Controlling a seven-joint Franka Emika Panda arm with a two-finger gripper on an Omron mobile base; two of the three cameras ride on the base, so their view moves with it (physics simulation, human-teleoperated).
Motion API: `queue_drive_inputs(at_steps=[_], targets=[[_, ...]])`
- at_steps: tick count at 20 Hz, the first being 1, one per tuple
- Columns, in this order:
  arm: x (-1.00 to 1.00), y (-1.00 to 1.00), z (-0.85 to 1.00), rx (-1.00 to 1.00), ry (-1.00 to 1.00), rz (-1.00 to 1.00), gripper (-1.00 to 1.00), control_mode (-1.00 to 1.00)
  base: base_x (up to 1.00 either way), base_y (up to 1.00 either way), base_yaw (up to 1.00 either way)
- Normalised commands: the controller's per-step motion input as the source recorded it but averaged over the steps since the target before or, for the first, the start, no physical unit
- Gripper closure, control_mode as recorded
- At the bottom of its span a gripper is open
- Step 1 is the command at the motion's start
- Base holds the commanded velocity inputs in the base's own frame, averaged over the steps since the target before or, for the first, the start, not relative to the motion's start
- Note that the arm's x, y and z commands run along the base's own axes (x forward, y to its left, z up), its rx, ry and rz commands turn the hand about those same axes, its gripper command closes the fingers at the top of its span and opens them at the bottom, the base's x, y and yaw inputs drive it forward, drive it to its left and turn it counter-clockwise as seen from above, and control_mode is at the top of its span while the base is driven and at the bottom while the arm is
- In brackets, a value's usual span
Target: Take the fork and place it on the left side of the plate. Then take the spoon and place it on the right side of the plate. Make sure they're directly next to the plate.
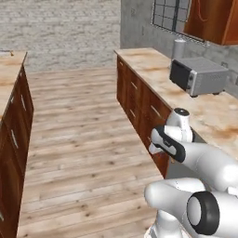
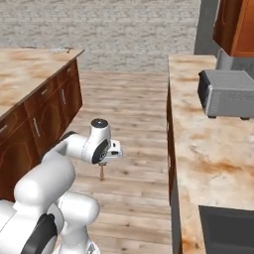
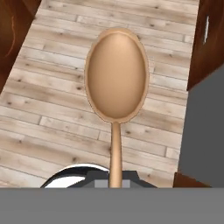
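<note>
The end effector (image 2: 102, 166) holds the spoon (image 3: 116, 81) by its thin handle, bowl hanging out beyond it over the plank floor (image 3: 57, 100). Off to its right runs a worktop (image 2: 213, 158) carrying a grey microwave (image 2: 228, 93); dark wooden cabinets (image 2: 49, 109) stand on its left.

Kitchen: stone counter (image 1: 153, 69), microwave (image 1: 197, 76) (wood cabinets (image 1: 135, 100) below).
</note>
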Motion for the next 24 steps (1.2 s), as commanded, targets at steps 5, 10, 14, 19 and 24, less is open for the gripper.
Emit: queue_drive_inputs(at_steps=[5,10,14,19,24], targets=[[0.00,0.00,0.00,0.00,0.00,0.00,1.00,1.00,0.93,0.24,0.20],[0.00,0.00,0.00,0.00,0.00,0.00,1.00,1.00,0.93,0.24,0.19],[0.00,0.00,0.00,0.00,0.00,0.00,1.00,1.00,0.94,0.23,0.13],[0.00,0.00,0.00,0.00,0.00,0.00,1.00,1.00,0.94,0.20,0.11],[0.00,0.00,0.00,0.00,0.00,0.00,1.00,1.00,0.94,0.19,0.10]])
